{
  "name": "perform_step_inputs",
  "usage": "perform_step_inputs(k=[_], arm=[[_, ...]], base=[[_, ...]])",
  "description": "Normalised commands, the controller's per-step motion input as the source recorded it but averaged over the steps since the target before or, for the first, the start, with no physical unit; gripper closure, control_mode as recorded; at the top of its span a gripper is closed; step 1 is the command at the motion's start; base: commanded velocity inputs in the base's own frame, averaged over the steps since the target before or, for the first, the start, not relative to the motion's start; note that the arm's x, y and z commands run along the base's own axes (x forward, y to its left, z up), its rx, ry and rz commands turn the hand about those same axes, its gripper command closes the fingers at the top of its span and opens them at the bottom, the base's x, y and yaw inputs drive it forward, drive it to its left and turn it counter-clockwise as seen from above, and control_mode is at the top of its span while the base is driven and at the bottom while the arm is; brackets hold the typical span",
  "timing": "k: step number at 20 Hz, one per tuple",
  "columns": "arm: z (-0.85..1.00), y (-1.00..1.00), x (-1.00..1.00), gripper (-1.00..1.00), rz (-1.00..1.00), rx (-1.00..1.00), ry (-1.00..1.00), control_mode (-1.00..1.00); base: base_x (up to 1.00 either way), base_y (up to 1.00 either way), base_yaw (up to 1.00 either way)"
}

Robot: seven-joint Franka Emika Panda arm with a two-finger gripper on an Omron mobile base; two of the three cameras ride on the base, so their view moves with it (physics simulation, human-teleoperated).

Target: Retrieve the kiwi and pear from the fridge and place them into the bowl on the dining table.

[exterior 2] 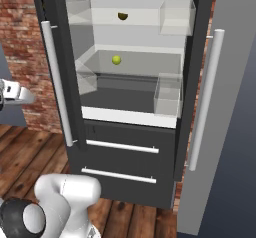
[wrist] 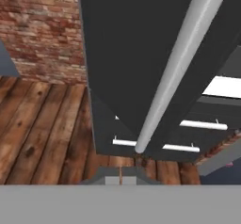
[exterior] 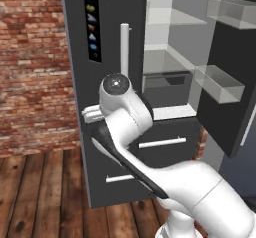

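Note:
The fridge [exterior 2: 125, 161] stands with both upper doors swung open. On its top glass shelf lies the dark kiwi [exterior 2: 122, 16]. One shelf lower, near the back, sits the yellow-green pear [exterior 2: 116, 59]. My gripper [exterior 2: 14, 95] is shut and holds nothing. It hovers outside the left door [exterior: 80, 42], left of the fruit and well short of the shelves. The hand view looks along that door's long white handle [wrist: 175, 68], with the gripper [wrist: 121, 177] low in the picture. The bowl and the dining table are out of view.
Clear bins [exterior 2: 169, 98] hang inside the open doors. Two drawers with white bar handles [exterior 2: 122, 146] sit under the shelves. The right door [exterior 2: 205, 97] juts toward me. A brick wall [exterior: 30, 57] and wood floor [exterior: 40, 192] lie to the left.

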Motion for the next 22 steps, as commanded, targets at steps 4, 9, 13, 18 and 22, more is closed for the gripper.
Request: perform_step_inputs(k=[4,9,13,18,22], arm=[[0.81,-0.57,-0.82,1.00,-0.06,0.00,-0.11,-1.00],[0.88,-0.72,-0.12,1.00,0.00,0.00,-0.09,-1.00],[0.54,-0.78,0.03,1.00,0.00,0.01,-0.01,-1.00],[0.04,-0.79,0.10,-1.00,0.00,0.03,0.03,-1.00],[0.00,-0.49,0.00,-1.00,0.00,0.00,0.01,-1.00]], base=[[0.00,0.00,0.00],[0.00,0.00,0.00],[0.00,0.00,0.00],[0.00,0.00,0.00],[0.00,0.00,0.00]])
